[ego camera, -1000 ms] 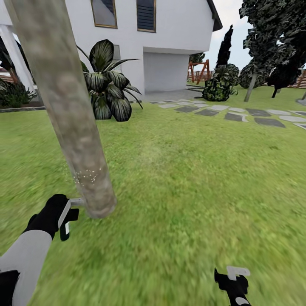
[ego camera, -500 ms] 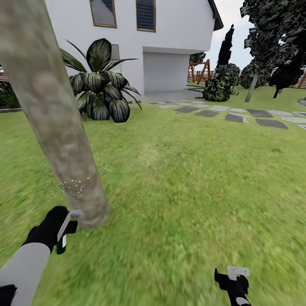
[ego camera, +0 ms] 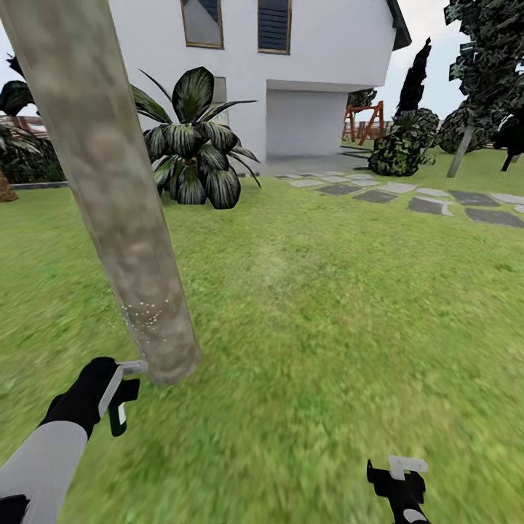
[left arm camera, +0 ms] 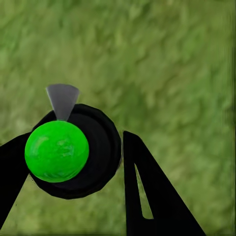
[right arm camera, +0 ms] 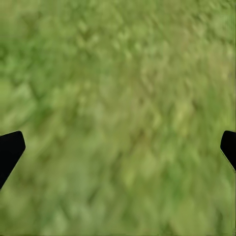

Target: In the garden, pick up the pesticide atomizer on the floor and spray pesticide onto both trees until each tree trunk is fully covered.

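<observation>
Lawn (ego camera: pixel 327 306), white house behind. Left gripper (left arm camera: pixel 73 162) clamped on atomizer (left arm camera: pixel 57 151), just beside tree trunk (ego camera: pixel 116 196): spraying step. Right gripper (ego camera: pixel 399 477) jaws apart, idle. Next: sweep spray higher.

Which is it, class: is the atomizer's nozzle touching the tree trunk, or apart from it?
Cannot tell. In the head view the atomizer, held in the left claw, is close to the tree trunk near its base, but its nozzle can't be made out.
</observation>
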`<state>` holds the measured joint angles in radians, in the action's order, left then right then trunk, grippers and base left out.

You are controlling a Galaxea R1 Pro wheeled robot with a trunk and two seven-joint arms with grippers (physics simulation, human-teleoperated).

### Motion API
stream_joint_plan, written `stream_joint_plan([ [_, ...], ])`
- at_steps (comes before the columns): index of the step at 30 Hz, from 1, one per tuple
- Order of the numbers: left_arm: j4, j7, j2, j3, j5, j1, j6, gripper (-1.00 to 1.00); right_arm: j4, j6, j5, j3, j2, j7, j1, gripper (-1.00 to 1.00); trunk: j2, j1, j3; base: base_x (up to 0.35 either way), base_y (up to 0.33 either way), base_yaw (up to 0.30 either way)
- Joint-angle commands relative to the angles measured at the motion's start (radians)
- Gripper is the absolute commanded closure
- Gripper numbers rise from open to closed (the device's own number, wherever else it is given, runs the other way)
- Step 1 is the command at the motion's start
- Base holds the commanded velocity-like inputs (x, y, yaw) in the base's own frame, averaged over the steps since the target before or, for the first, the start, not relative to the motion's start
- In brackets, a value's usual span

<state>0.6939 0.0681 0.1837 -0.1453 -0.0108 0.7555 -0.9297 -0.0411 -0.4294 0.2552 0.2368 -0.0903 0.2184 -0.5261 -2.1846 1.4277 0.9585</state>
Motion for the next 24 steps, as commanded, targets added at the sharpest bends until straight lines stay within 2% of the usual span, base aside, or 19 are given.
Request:
stream_joint_plan([
  [1,0.001,0.002,-0.001,-0.002,0.002,0.001,-0.005,1.0,0.0,-0.002,0.008,0.009,0.0,0.003,0.0,-1.0,0.0,0.0,0.001,0.0,-0.258,0.098],
  [12,0.001,0.002,0.001,-0.003,0.005,0.001,-0.004,1.0,0.0,-0.002,0.008,0.009,-0.002,0.004,0.0,-1.0,0.0,0.0,0.001,0.031,-0.271,0.01],
  [24,0.001,0.002,0.001,-0.002,0.005,0.001,-0.003,1.0,0.0,-0.003,0.007,0.009,0.0,0.003,0.0,-1.0,0.0,0.0,0.001,0.156,-0.258,0.0],
])
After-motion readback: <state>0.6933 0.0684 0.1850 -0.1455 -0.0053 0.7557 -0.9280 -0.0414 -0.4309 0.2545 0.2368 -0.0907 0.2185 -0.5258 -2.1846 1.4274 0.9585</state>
